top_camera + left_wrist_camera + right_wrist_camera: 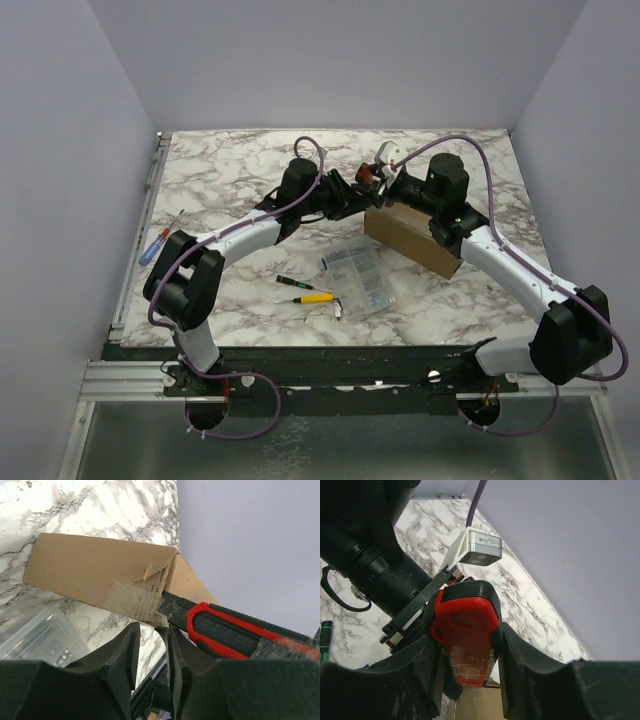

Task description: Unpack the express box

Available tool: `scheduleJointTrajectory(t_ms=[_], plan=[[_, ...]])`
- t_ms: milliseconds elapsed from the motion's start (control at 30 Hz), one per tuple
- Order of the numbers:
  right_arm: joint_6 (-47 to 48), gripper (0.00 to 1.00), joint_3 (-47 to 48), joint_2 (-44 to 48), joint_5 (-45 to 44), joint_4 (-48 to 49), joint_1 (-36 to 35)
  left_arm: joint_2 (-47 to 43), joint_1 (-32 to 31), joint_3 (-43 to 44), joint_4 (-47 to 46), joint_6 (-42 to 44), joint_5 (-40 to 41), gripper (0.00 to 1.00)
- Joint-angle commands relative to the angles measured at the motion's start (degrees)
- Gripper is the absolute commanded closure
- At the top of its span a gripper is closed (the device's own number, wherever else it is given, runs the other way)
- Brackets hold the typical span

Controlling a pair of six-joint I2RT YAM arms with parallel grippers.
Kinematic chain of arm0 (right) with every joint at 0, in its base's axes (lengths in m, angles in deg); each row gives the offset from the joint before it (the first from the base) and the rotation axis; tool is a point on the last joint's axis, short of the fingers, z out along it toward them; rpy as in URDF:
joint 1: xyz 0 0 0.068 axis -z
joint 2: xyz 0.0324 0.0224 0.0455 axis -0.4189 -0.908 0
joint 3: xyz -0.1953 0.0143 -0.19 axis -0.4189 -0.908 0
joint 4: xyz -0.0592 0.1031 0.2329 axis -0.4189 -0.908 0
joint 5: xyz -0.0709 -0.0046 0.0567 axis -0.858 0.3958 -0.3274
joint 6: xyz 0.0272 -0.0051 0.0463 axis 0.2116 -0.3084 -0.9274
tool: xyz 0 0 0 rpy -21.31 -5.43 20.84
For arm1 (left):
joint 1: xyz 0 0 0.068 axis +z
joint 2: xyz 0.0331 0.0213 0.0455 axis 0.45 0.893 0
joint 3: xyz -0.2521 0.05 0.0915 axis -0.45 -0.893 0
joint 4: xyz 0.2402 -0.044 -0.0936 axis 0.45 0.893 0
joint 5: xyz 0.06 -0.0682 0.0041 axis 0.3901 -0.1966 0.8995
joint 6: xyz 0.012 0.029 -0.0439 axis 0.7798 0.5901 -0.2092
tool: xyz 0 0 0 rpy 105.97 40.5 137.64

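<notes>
Seen from above, the brown box (pixel 405 238) sits on the marble surface (pixel 250 170), a bit toward the right edge from the middle. The left arm (pixel 240 235) and the right arm (pixel 510 265) both reach in, and they meet just over the box's far left corner. A clear case (pixel 360 280) of small parts lies near the middle of the surface, just beside the box on the side of the near edge. A yellow and black tool (pixel 318 297) and a green and black tool (pixel 290 283) lie left of the case. A screwdriver (pixel 155 243) lies by the left edge. In the left wrist view, the box (pixel 95 575) has a strip of tape (pixel 130 600) and a torn bit at its corner. A red and black knife (pixel 225 630) comes in from the right, and its front end touches that corner. The left jaws are only a little way apart, right next to the corner, and I cannot tell if they pinch it. The clear case (pixel 40 640) shows at the low left. In the right wrist view, the right jaws hold the red knife (pixel 465 615) tight between them. The left arm's camera (pixel 480 547) is just past it. A small piece of the box (pixel 475 705) shows below the knife.
</notes>
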Motion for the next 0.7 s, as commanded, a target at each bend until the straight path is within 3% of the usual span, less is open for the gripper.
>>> scheduleJointTrajectory(t_ms=[0,67,167,500,667], plan=[[-7.77,1.00,2.94,-2.31,-0.31,-5.84,-0.74,-5.17,1.18,-1.48,-4.38,5.76,0.01,0.61],[-8.70,1.00,4.13,-2.79,-2.53,-6.21,-0.11,-7.35,1.54,-3.65,-4.00,8.40,-1.46,0.52],[-9.59,1.00,4.64,-2.83,-4.90,-5.83,0.35,-10.01,1.67,-6.93,-2.87,11.54,-1.86,0.51],[-10.27,1.00,5.92,-2.89,-4.31,-6.08,0.36,-8.57,0.40,-7.54,-4.80,9.51,-3.25,0.74],[-9.61,1.00,5.51,-2.93,-4.92,-6.43,0.42,-9.29,0.02,-9.14,-4.79,7.33,0.11,0.83]])
